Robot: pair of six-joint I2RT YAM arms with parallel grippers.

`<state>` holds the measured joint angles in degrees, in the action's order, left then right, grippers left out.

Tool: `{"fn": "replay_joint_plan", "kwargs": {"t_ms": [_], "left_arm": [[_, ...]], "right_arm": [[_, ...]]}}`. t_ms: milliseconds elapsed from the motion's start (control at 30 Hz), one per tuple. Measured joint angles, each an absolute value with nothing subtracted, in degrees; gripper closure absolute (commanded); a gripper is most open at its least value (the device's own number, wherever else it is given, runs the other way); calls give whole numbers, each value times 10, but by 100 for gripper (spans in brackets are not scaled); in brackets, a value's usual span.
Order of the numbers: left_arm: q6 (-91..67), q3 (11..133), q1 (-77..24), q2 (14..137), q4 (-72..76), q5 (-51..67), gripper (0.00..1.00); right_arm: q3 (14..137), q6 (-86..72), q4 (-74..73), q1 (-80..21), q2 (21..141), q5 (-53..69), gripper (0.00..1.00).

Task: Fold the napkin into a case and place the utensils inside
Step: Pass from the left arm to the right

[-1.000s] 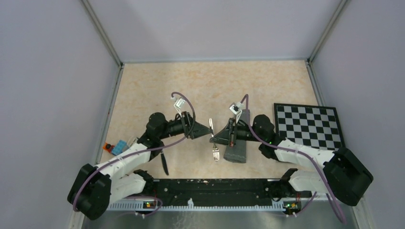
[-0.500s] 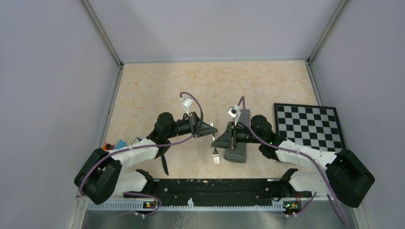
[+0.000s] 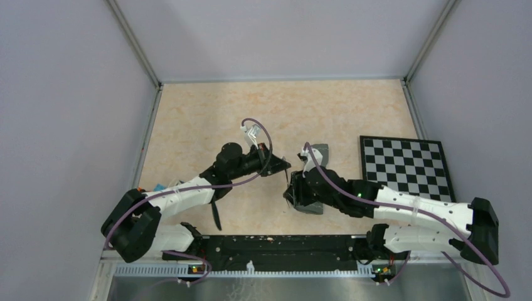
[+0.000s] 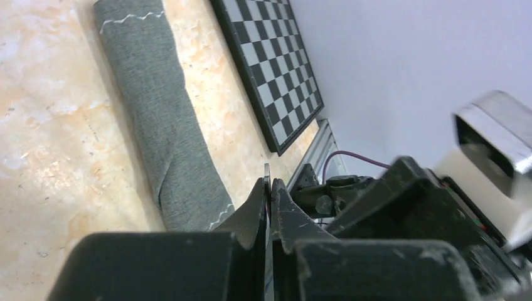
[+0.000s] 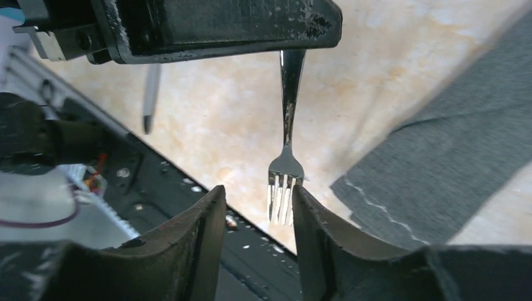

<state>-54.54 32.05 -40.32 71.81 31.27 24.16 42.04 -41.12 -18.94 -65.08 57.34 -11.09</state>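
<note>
While left end effector point(image 4: 270, 191) clamps one fork point(image 5: 286, 166), right end effector point(image 5: 257, 195) gapes.

- fork point(image 5: 288, 135): polished metal, bright and glossy.
- case point(image 4: 157, 113): matt woven grey cloth with pale zigzag stitching.
- table point(image 3: 207, 119): smooth, mottled beige, stone-look top.
- checkered board point(image 3: 404, 164): flat, smooth print.

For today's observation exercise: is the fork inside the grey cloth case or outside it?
Outside. The fork hangs tines-down from the shut left gripper, in the air beside the folded case, not tucked into it.
</note>
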Motion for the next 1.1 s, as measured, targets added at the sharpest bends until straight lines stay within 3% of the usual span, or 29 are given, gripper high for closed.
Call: {"fn": "replay_joint_plan", "kwargs": {"t_ms": [133,333,700,800,900,967,1000,1100], "left_arm": [[-552,329,-412,752,308,229,100],[-564,330,-422,765,308,227,100],[-585,330,-428,765,317,227,100],[-588,330,-428,765,322,227,100],[-589,330,-428,765,322,227,100],[-588,330,-428,765,321,226,100],[-588,330,-428,765,321,226,94],[-584,330,-428,767,317,226,47]], "right_arm": [[462,-409,-246,-683,613,-196,70],[464,-405,-253,-685,625,-239,77],[464,-406,-240,-685,645,-247,82],[464,-406,-233,-685,652,-246,88],[462,-405,-232,-685,654,-248,100],[461,-407,-232,-685,656,-250,100],[461,-410,-233,-685,656,-252,100],[458,-425,-234,-682,656,-247,100]]}}
